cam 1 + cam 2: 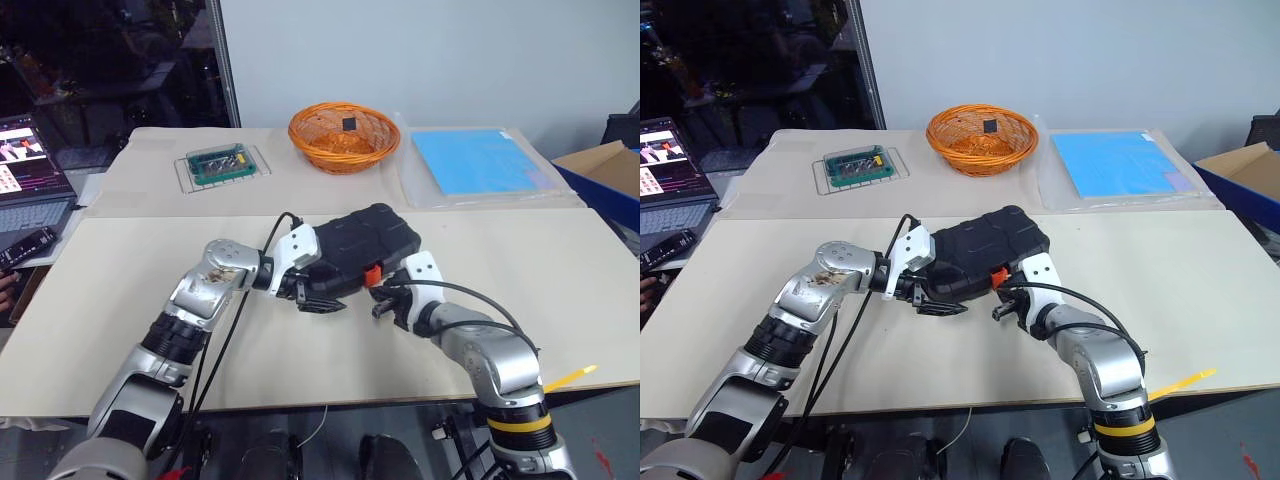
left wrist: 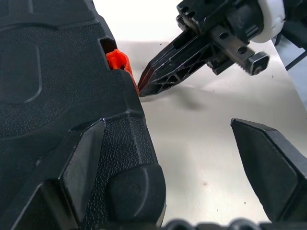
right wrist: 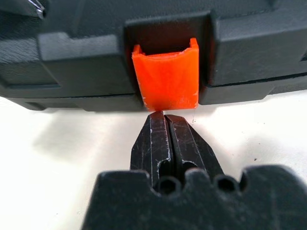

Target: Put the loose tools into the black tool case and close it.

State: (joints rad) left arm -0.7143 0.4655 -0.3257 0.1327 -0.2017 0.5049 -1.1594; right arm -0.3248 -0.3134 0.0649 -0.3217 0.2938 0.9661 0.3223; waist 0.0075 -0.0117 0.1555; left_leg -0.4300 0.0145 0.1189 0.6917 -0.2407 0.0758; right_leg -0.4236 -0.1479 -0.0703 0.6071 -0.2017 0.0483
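Closed black tool case [image 1: 360,250] at mid-frame on the cream desk [image 1: 560,300], lid down, ribbed and pebble-grained plastic with rounded corners, orange latch [image 3: 167,79] facing the near edge. Left pincer [image 1: 318,296] spread wide at the case's front left corner, one finger laid on the lid and the other out over bare desk, seemingly to steady the case against being pushed. Right pincer [image 3: 165,117] clenched on nothing, its two black fingers pressed into a single wedge with the tip just under the lower lip of the latch, presumably placed there to push the flap home. Latch a smooth, glossy tab curved like a shallow trough, seated in a square notch; hard to tell from here whether already snapped fully shut. No loose tools on the open desk. Upper frame: woven orange basket [image 1: 344,136], small green box [image 1: 220,163] on a clear tray, blue sheet [image 1: 475,160].
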